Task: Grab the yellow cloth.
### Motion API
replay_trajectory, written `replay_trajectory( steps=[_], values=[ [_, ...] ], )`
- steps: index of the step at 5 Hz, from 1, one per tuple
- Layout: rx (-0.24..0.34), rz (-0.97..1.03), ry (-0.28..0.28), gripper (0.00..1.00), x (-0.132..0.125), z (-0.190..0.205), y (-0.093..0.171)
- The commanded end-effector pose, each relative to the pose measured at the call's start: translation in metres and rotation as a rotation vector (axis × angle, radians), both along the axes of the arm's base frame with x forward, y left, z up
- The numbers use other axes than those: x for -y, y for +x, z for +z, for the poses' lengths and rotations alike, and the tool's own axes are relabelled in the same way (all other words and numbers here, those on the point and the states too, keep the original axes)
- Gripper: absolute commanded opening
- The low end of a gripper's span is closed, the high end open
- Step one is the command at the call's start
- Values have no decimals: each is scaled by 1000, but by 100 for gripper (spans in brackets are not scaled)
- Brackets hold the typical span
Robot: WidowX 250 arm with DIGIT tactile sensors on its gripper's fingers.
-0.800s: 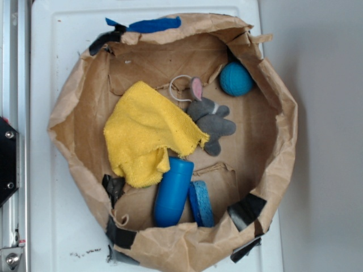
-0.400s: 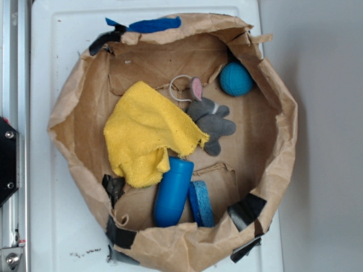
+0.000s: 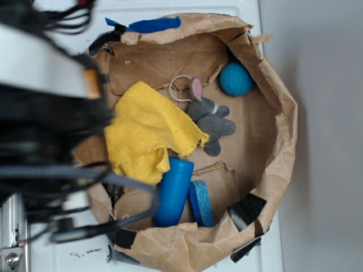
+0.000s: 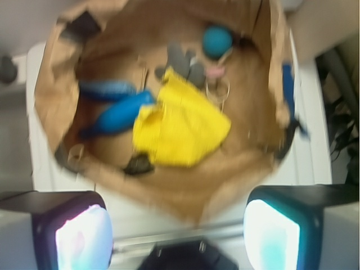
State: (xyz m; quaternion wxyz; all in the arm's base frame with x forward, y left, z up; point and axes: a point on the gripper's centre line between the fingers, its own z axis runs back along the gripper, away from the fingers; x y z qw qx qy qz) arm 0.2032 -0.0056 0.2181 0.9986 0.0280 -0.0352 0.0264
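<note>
White table [image 3: 42,34] carries brown paper nest [image 3: 278,141]; bright yellow fuzzy cloth [image 3: 148,131] lies left-centre; claw [image 4: 177,228], pads spread, poised outside: best descend onto the raised fold, avoiding blue cylinder [image 3: 172,191].

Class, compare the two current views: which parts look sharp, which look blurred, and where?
Exterior view: the yellow cloth and grey plush mouse are sharp; the arm on the left is a dark blur. Wrist view: everything is soft, and the gripper fingers glow pale at the bottom corners.
</note>
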Motion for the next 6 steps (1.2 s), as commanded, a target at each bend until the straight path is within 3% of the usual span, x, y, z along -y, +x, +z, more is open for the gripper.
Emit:
replay_trajectory(
  steps=[1,5,6],
  values=[
    [45,-302,27,100,-32,-14,43],
    [45,-302,27,100,-32,-14,43],
    [40,-267,152,100,-22,-62,46]
  ],
)
